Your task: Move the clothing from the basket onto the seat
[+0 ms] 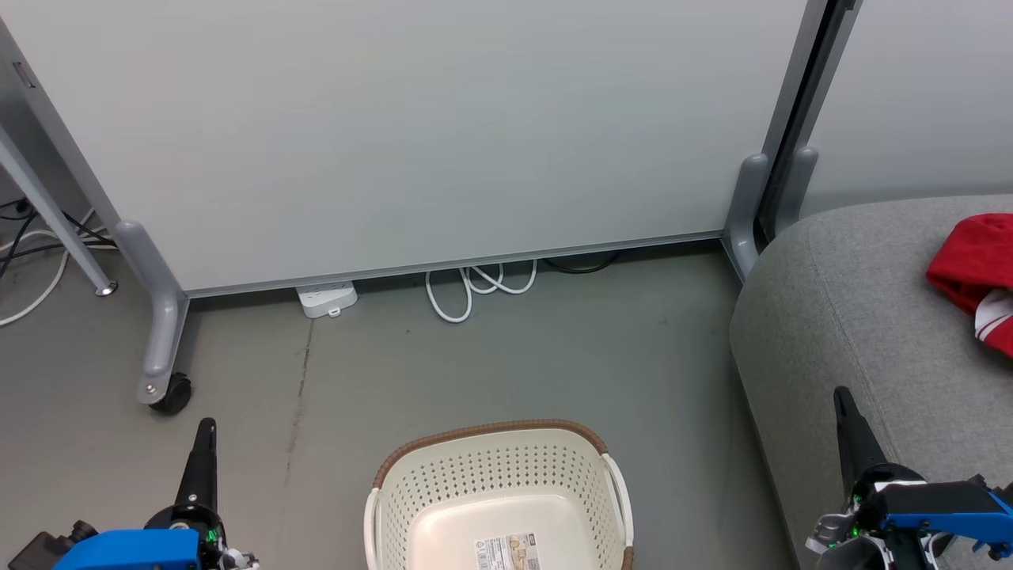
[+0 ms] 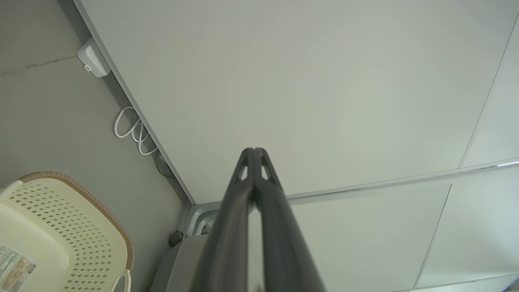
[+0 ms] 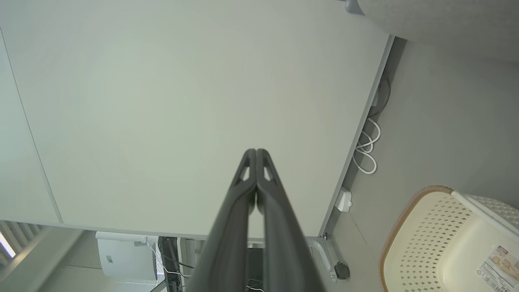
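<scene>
1 basket, 1 seat, 1 heap of clothing, 2 grippers, 1 power strip

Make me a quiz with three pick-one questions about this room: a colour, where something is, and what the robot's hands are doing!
1. What colour is the basket rim?
A) brown B) blue C) green

2. Where are the red clothes?
A) in the basket B) on the grey seat C) on the floor

3. How are the left gripper and right gripper?
A) both wide open B) both shut and empty C) both holding clothes

Answers:
1 A: a brown woven band tops the cream basket.
2 B: the clothes lie on the seat at the right.
3 B: both are pressed closed with nothing between.
</scene>
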`<state>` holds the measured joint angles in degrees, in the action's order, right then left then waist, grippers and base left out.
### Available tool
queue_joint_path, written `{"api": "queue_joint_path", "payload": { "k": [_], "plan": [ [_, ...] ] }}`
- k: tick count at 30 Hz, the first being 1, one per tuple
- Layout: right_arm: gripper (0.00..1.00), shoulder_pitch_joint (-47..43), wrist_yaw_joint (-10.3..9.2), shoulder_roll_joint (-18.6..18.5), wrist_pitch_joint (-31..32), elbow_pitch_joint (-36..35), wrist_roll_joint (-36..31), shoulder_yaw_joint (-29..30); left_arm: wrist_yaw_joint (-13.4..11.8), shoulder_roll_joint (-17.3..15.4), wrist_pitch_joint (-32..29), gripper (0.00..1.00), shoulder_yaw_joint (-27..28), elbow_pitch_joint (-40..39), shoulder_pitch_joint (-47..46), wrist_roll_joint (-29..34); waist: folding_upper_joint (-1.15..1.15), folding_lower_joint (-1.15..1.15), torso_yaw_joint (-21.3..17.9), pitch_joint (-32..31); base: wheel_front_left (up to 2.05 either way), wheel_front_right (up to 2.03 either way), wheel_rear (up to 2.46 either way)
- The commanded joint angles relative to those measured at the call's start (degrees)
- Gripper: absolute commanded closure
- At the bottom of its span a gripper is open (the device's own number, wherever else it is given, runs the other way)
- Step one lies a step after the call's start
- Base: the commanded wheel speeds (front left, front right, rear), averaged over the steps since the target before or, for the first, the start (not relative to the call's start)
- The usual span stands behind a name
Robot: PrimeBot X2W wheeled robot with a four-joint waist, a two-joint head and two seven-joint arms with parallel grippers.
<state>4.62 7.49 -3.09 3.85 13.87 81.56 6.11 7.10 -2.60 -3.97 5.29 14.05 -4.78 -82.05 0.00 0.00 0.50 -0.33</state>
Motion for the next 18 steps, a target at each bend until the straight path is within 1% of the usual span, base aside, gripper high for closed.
{"api": "queue_joint_path", "payload": {
  "k": [1,18],
  "plan": [
    [1.0,0.89,0.0,0.14,0.4,-0.13,1.32,0.2,0.2,-0.4,-0.34,1.0,0.42,-0.18,-1.22,-1.13,0.0,0.0,-0.03,0.02,0.0,0.0,0.0],
    [1.0,1.67,0.0,0.27,2.25,0.11,8.58,0.44,0.48,-0.42,-2.13,1.0,1.21,-0.03,-1.62,-8.14,0.0,0.0,-0.37,0.37,0.0,0.0,0.0]
  ]
}}
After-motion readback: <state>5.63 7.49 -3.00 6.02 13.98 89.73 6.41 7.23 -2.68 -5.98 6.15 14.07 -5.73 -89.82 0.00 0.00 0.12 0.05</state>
